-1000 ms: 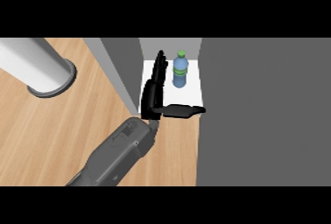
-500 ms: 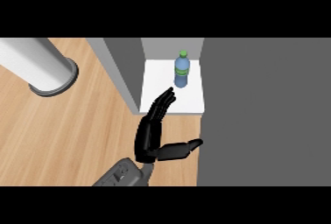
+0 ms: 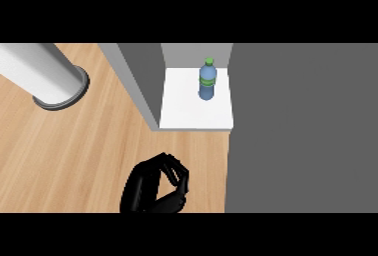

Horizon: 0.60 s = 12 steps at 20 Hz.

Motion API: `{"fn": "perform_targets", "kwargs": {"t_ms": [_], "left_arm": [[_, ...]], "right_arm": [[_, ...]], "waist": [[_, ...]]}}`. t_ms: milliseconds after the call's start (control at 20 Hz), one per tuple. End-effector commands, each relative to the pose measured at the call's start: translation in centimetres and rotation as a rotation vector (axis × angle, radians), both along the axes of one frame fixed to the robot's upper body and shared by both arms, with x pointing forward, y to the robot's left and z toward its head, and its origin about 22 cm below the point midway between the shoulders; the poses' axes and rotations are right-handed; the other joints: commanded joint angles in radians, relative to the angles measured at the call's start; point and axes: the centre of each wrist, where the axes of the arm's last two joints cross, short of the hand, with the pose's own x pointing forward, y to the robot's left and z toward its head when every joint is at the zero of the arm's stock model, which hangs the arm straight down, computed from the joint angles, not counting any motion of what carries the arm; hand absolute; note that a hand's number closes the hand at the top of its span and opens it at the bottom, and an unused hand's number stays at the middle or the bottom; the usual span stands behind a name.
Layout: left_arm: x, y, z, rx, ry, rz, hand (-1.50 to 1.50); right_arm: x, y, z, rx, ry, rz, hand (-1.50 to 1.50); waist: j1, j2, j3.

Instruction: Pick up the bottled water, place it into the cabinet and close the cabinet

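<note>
**Bottle shelved, door not yet shut**

Head view. The bottled water (image 3: 208, 80) stands upright on the white cabinet shelf (image 3: 192, 112), toward the back, nothing touching it. One black hand (image 3: 156, 185) shows low in the view, over the wooden counter (image 3: 66, 150), well apart from the bottle and short of the shelf's front edge. Its fingers are curled inward and hold nothing. Which arm it belongs to is not certain; by its place I take it as the left. No other hand shows.

Judgement: placing looks done; closing the cabinet is the step in hand. The large grey panel (image 3: 303, 130) to the right is probably the door; the next move calls for the hand to reach it and swing it across the opening.

Surroundings: a grey cabinet side wall (image 3: 136, 80) left of the shelf; a pale cylinder (image 3: 40, 75) stands on the counter at upper left.
</note>
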Motion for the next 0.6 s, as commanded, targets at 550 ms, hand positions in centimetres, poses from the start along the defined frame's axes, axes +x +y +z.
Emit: {"fn": "perform_targets", "kwargs": {"t_ms": [550], "left_arm": [[-3.6,11.9,3.0,0.055,-0.038,0.045,1.5]], "right_arm": [[-1.0,5.5,4.6,-0.183,-0.096,0.327,1.5]], "waist": [[-0.004,-0.007,-0.004]]}}
